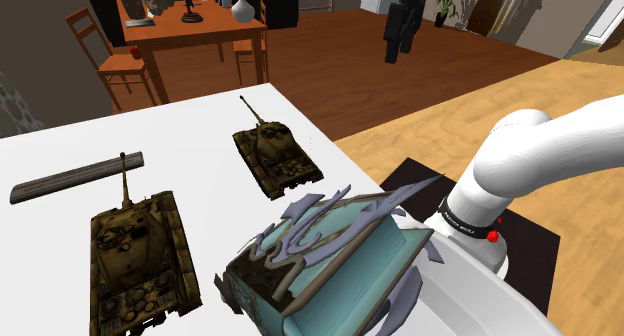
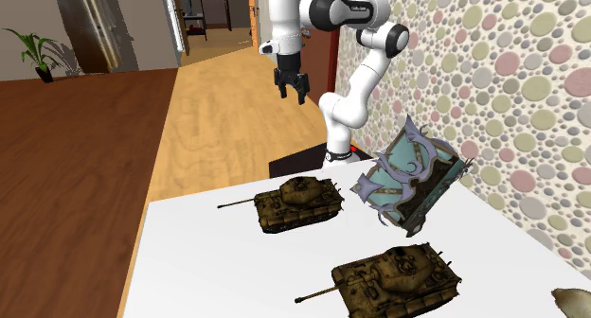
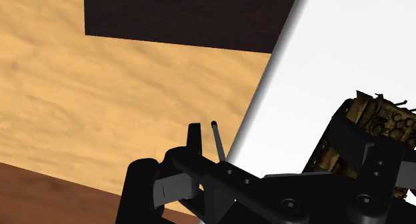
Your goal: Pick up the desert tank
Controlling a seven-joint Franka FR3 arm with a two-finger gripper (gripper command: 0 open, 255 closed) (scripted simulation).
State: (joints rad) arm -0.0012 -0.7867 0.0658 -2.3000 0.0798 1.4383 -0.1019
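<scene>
We find the desert tank [image 1: 277, 154] on the white table [image 1: 200, 134], at twelve o'clock from the spiked teal box [image 1: 320, 264] in the shoulder view. At its one o'clock the gripper [image 1: 399, 50] hangs high, fingers apart, empty.

The white arm [image 2: 352, 97] rises from its base [image 2: 336, 153] and folds at a dark-jointed elbow [image 2: 390, 37] high up. From there it runs across to the second exterior view's left, where the wrist [image 2: 282, 51] turns straight down. The black gripper [image 2: 291, 89] hangs from the wrist, raised high in the air and pointing downward. Its two fingers [image 3: 193, 139] stand apart, with nothing clasped between them. In the shoulder view the thick white lower link [image 1: 540, 149] curves up at the near right, and the gripper hangs far off near the top.
</scene>
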